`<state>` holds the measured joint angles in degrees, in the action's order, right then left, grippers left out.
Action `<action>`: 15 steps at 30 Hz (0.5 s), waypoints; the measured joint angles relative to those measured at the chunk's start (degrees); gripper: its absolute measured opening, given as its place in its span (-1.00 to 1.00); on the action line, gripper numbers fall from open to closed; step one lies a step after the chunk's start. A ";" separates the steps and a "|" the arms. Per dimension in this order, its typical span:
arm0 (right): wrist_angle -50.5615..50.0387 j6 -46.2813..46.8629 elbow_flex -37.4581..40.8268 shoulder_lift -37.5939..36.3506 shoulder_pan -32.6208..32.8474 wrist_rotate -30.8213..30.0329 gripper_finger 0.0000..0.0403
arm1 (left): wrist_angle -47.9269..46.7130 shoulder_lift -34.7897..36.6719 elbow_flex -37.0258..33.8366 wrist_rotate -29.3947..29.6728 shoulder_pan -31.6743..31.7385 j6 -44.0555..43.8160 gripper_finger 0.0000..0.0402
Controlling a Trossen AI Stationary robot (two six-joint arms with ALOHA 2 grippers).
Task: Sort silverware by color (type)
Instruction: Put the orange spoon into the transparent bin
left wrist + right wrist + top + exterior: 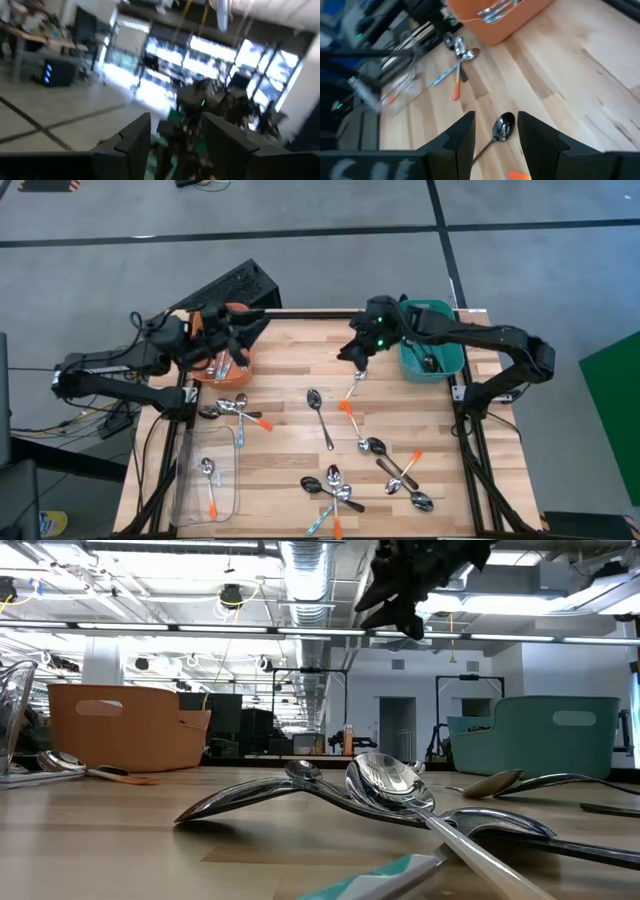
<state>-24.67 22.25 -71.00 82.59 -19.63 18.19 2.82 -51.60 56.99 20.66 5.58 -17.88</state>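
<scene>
Sorting is sitting roughly half done: both grippers, the left gripper over the orange plastic bin and the right gripper over the light wooden bench, are hovering open and empty, while about 12 small spoons are lying unsorted.

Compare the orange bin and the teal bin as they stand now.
The orange bin sits at the table's far-left corner, under the left gripper; the teal bin sits far right, beside the right arm. The orange bin holds light-handled spoons; the teal bin holds a dark one. Both are small open plastic bins with handle cutouts.
</scene>
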 joint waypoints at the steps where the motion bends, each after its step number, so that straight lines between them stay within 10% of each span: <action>1: 0.42 1.62 -0.01 0.00 1.36 -2.61 -0.15 | -1.82 0.35 0.00 -1.17 0.01 -0.75 -0.23; 15: -6.76 32.30 -0.01 0.00 19.85 -27.87 -0.15 | -24.11 5.16 -0.07 -8.39 -2.64 -4.70 -0.57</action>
<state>-31.44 54.54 -71.00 82.59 0.23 -9.67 -21.29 -46.45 56.93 12.27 2.94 -22.58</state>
